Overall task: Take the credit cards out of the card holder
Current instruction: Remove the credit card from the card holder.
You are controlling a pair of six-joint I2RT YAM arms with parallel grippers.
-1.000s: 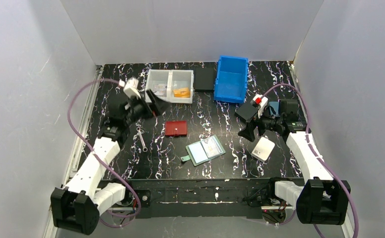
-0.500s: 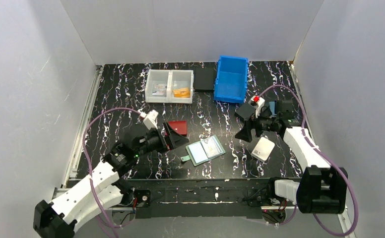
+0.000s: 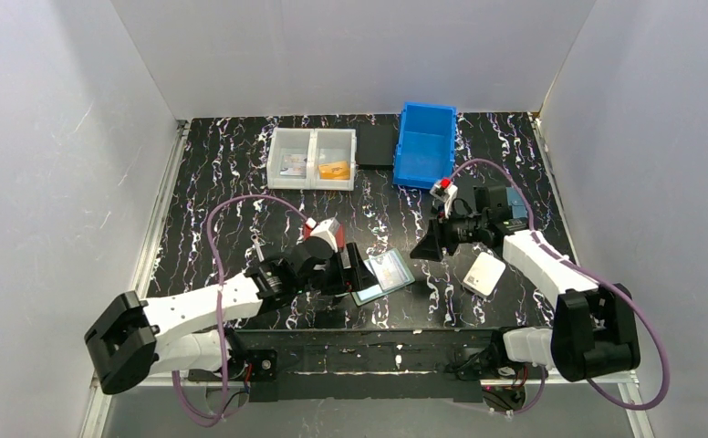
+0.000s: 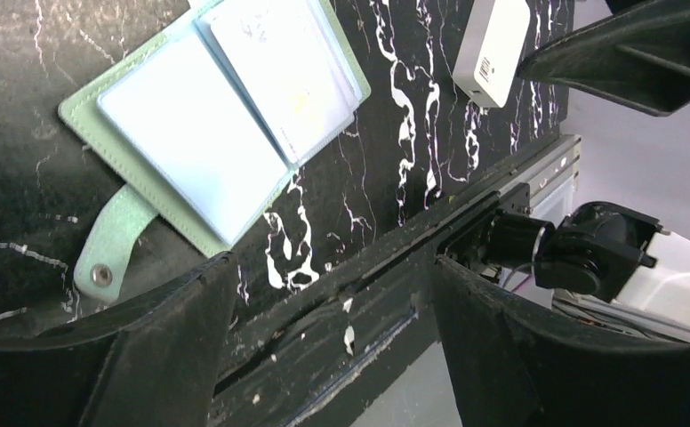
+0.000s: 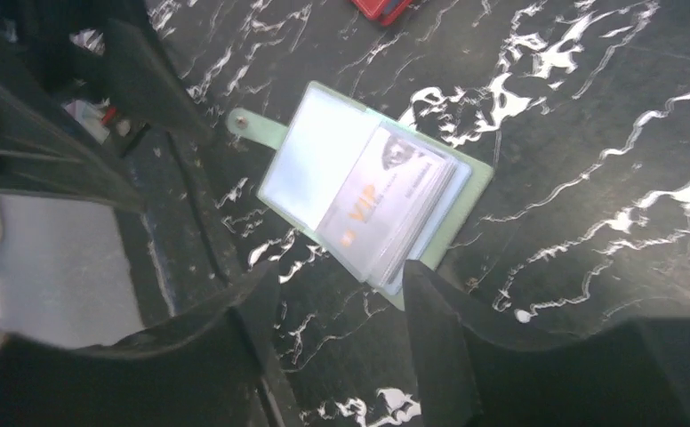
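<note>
Reaching along the near strip of the table (image 3: pixel 213 164), the left gripper (image 4: pixel 328 261) holds its jaws spread wide with nothing between them, just at the left side of the card holder (image 4: pixel 208 133). The holder lies open and flat on the black marbled surface, close to the front edge and roughly midway between the two arms. Its snap tab (image 4: pixel 106 258) is splayed out toward the left arm.

The credit cards (image 5: pixel 386 191) sit stacked in the clear sleeves on one half, and the other half shows a pale blue sleeve face. No card is drawn out or gripped, so the pulling looks not yet begun, and every card in the holder remains to be taken out.

From the right side the right gripper (image 5: pixel 340 269) points at a slant toward the same holder, its jaws also apart and empty, clear of the leather.

The top card reads "VIP" in orange letters. A dark emblem at its other end is too blurred to read. Just right of the holder, a white case (image 4: pixel 493 40) carries a barcode label with digits too small to make out.

Farther back lies a shut red wallet (image 3: pixel 327 233), partly behind the left arm. At the rear, a white two-cell tray (image 3: pixel 314 131) holds an orange card (image 3: pixel 335 169). Whether that card came from this holder cannot be told. Beside the tray are a black pad (image 3: pixel 376 144) and a blue bin (image 3: pixel 423 173).
</note>
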